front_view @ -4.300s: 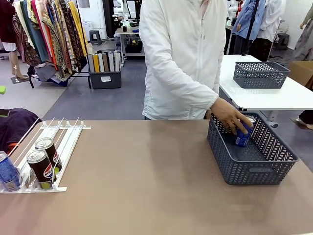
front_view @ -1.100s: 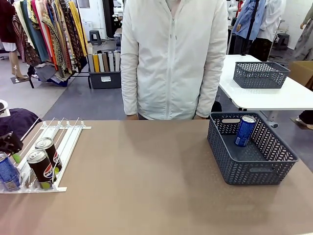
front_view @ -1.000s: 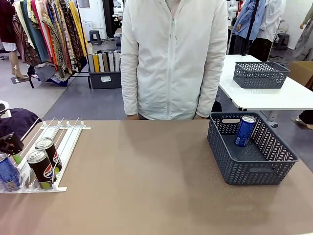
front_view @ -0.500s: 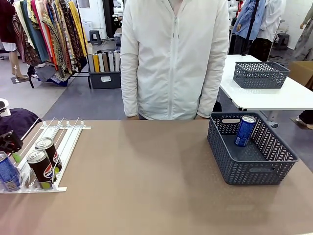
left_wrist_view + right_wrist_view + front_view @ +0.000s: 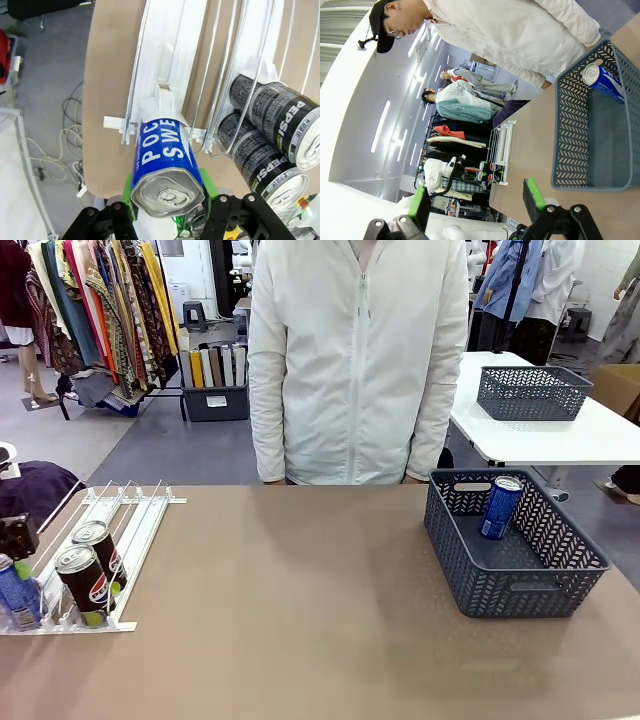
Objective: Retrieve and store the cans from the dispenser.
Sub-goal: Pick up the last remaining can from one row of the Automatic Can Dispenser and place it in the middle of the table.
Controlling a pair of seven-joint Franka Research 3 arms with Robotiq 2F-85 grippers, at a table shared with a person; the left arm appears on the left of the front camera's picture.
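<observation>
Progress: one stored can [image 5: 500,507] leans inside the grey basket [image 5: 520,595] by the right edge of the table [image 5: 320,640]. Three remain in the dispenser [image 5: 145,540] at the near left corner: two black cans [image 5: 82,585] in one lane and a blue can [image 5: 18,595] in the lane nearest the left edge. Judgement: roughly a quarter done, with three retrievals left.

Left claw [image 5: 167,200]: fingers narrowed around the blue can near its silver top. The green pads [image 5: 204,182] sit against both sides of it, so I read this as clamped on. The can lies at the low end of its lane with its base against the white pusher piece. I cannot tell whether it has lifted off the wires.

Right claw [image 5: 476,197]: pads wide apart, nothing between them, touching nothing. It hangs on the basket side, looking across the table.

A person [image 5: 355,360] stands at the far edge, hands off the table.
</observation>
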